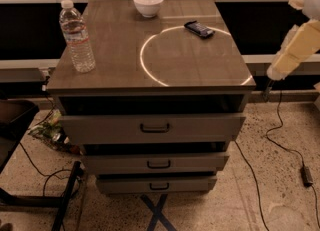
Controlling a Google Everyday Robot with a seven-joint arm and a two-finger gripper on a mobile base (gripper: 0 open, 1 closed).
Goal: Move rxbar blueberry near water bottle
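The rxbar blueberry [199,28] is a dark flat bar lying at the back right of the cabinet top [125,70], on the edge of a bright ring of light. The water bottle [77,36] stands upright at the left side of the top, clear with a white cap. The two are far apart. My open gripper is partly in view; its cream-coloured fingers show at the right edge, beside the cabinet and off its top.
A white bowl [148,4] sits at the back centre of the top. The cabinet has three drawers [154,127] slightly pulled out. Cables [280,145] lie on the floor at right, a dark stand [20,140] at left, and a shelf rail runs behind.
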